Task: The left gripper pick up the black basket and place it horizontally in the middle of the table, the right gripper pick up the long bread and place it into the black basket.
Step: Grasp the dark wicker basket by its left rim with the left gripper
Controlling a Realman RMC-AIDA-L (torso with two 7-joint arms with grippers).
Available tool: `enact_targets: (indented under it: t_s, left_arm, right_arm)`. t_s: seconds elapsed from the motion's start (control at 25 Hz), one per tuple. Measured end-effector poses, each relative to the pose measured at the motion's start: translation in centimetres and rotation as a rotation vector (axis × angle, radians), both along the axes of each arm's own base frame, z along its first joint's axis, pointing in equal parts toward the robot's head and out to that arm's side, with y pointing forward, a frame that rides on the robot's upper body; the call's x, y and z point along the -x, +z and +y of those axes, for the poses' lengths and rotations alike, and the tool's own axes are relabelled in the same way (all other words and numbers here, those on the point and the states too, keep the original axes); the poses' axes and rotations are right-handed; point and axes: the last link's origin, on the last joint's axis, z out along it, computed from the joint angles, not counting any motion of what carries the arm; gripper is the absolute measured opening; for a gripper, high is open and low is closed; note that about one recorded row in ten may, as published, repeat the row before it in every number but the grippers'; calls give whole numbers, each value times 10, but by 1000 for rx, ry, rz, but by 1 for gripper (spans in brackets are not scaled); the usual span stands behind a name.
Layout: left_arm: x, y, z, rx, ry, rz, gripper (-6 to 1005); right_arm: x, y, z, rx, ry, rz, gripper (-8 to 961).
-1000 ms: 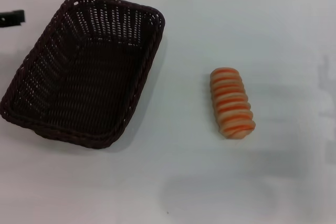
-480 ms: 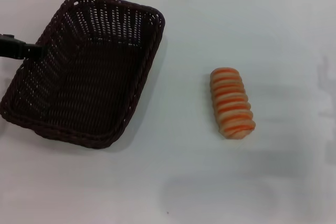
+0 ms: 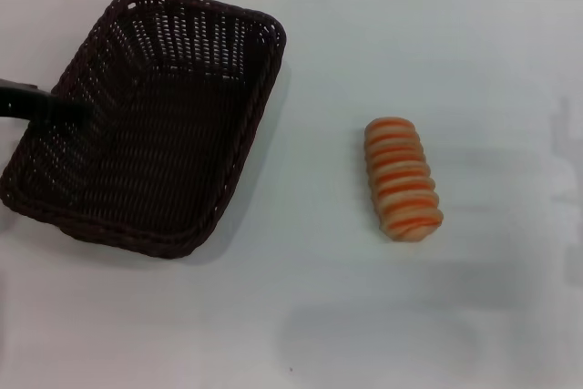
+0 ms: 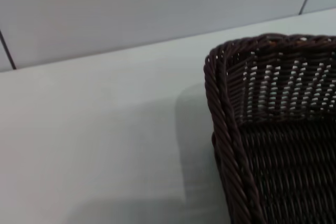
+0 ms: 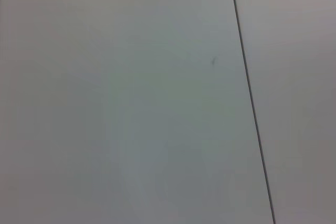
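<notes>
Sitting at the left of the white table (image 3: 310, 316), the black basket (image 3: 155, 116) looks light and stiff; its braided rim suits a pinch. The long bread (image 3: 402, 179), well apart to its right, looks soft. Reaching over the basket's left rim, the left gripper (image 3: 36, 105) is a dark blur, fingers unreadable. The right gripper is unseen.

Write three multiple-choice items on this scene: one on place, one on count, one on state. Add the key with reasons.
1. The long bread lies where?
A. inside the black basket
B. on the table, on the robot's right of the basket
C. on the basket's rim

2. How many breads show?
A. one
B. two
C. three

3. The basket is
A. upside down
B. upright, holding nothing
C. lifted off the table

Key: B, bare table separates them; A, only one striped bun; B, its woven floor shows bare, with the left gripper at its left rim.
</notes>
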Motion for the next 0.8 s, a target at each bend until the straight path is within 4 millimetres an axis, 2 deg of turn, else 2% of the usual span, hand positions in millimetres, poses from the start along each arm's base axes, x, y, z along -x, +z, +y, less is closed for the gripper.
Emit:
enact_targets:
  t_s: [0.4,0.8]
  left_arm:
    - [4,-8,4,41,9,56,823]
    - [1,-12,5,56,-4,84,626]
  right_arm:
    - [0,0,0,-2,2,1,610]
    - [1,-1,-3,0,6,4,610]
